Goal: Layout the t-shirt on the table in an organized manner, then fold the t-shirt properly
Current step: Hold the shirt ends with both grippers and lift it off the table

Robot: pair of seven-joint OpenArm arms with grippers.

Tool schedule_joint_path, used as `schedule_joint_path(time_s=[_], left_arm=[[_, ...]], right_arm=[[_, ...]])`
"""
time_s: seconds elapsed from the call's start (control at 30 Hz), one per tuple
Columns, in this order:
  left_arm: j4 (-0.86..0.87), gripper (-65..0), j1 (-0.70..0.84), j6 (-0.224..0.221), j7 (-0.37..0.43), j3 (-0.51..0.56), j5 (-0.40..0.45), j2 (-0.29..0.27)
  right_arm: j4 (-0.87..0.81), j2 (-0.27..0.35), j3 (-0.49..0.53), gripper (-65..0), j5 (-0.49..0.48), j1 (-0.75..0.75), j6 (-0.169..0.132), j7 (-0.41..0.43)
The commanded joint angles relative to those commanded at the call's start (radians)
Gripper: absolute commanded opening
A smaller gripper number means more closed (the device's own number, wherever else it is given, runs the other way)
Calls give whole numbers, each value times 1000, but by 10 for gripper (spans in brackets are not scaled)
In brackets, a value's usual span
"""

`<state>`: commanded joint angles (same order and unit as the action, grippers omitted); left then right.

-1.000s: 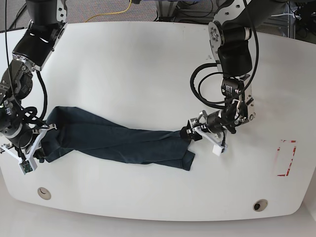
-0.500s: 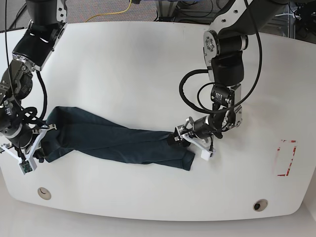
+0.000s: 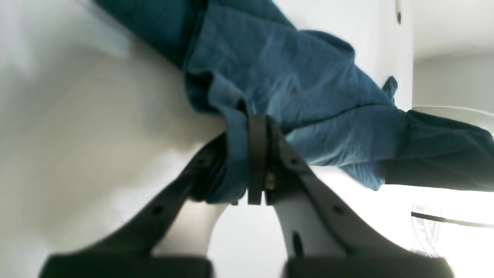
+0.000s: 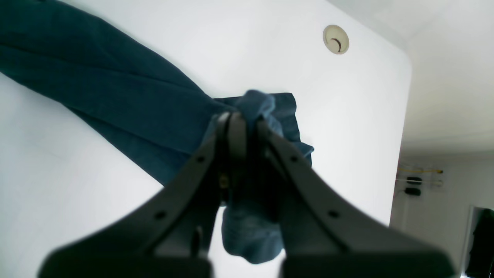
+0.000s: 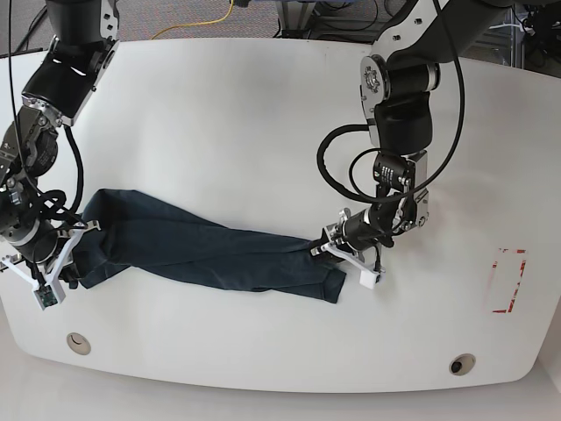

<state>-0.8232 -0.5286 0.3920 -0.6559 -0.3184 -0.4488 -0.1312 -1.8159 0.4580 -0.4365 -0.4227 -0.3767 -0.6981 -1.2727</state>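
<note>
The glossy white table (image 5: pixel 228 114) carries a stretched-out navy t-shirt (image 5: pixel 210 250).

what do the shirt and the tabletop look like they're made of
The t-shirt looks like soft, matte woven or knit cloth, probably cotton: it wrinkles, bunches and drapes into loose folds where each claw pinches it. The table looks like a hard, smooth white top with a glossy finish, perhaps laminate or painted board: it shows soft reflections and glare in the wrist views. The exact material cannot be told.
</note>
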Motion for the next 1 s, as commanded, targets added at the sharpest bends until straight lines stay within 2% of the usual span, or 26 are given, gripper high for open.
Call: schedule_joint_path(time_s=[0.13,0.33,0.43,0.53,0.63,0.77,1.0], left_arm=[[-66,-650,0,11,8,0,-2,21],[-183,-650,-3,91,-44,0,0,74],[-239,-650,-6,147,-80,0,-2,104],[-350,-650,-2,181,-115,-5,-3,146],[-480,-650,-2,183,-166,-9,-21,181],[-631,-650,-8,183,-216,-29,-101,264],[-703,-650,-137,178,-273,-48,-235,422]], right_arm=[[0,0,0,-644,0,-5,0,0],[3,-2,8,-644,0,-14,0,8],[12,-34,9,-644,8,-34,0,35],[29,-46,11,-644,6,-57,0,43],[51,-55,11,-644,6,-83,0,43],[87,-68,34,-644,6,-127,0,43],[160,-61,64,-644,9,-204,0,51]])
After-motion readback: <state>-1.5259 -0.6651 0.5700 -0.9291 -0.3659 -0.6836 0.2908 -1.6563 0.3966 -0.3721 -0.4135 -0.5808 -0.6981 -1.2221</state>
